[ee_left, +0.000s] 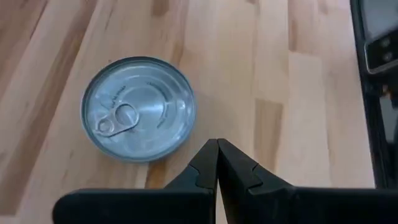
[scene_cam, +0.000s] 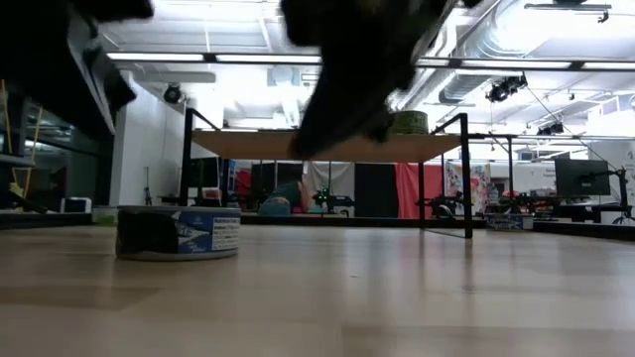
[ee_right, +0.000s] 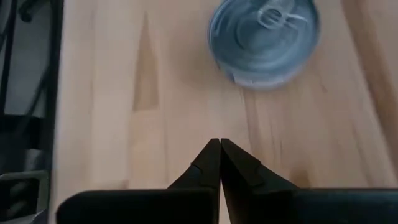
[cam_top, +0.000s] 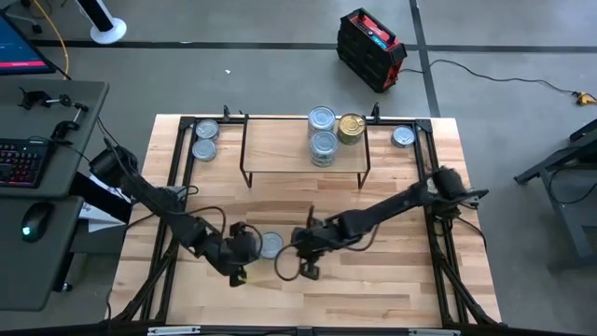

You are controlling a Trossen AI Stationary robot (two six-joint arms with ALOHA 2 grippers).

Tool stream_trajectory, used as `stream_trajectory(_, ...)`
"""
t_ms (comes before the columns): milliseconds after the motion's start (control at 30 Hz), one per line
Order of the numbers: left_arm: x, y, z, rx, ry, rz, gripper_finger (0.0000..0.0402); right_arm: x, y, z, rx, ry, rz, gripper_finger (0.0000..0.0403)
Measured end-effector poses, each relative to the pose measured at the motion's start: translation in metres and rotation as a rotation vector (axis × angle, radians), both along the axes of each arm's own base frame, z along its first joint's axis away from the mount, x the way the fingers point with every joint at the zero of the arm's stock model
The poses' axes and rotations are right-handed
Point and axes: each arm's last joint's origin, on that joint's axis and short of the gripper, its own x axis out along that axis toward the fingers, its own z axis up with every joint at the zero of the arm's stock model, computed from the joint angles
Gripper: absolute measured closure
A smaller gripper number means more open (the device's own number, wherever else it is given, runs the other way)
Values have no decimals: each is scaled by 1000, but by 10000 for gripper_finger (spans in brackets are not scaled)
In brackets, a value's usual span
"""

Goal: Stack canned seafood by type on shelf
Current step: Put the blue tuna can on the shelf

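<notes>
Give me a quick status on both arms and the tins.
Left pincer shut, empty. Right pincer shut, empty. One tin on the table between them. Three tins on the shelf. Nothing blocking.

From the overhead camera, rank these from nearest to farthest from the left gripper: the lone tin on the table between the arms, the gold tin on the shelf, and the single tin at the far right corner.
Measured from the left gripper:
1. Lone tin, right beside it.
2. Gold tin, on the shelf.
3. Corner tin, beyond the shelf's right end.
</notes>
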Motion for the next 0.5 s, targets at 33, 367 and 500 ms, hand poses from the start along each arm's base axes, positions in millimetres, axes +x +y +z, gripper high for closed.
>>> stream_trajectory(33, -3, 1, -6, 7, -6, 15, 401, 6, 0, -9, 1, -15, -5, 403)
stream_trajectory(367, -10, 24, -33, 83, 13, 62, 401, 19, -8, -57, -70, 43, -118, 403)
stream_trajectory(500, -10, 26, -41, 48, -34, 5, 401, 26, -12, -67, -77, 17, -148, 403)
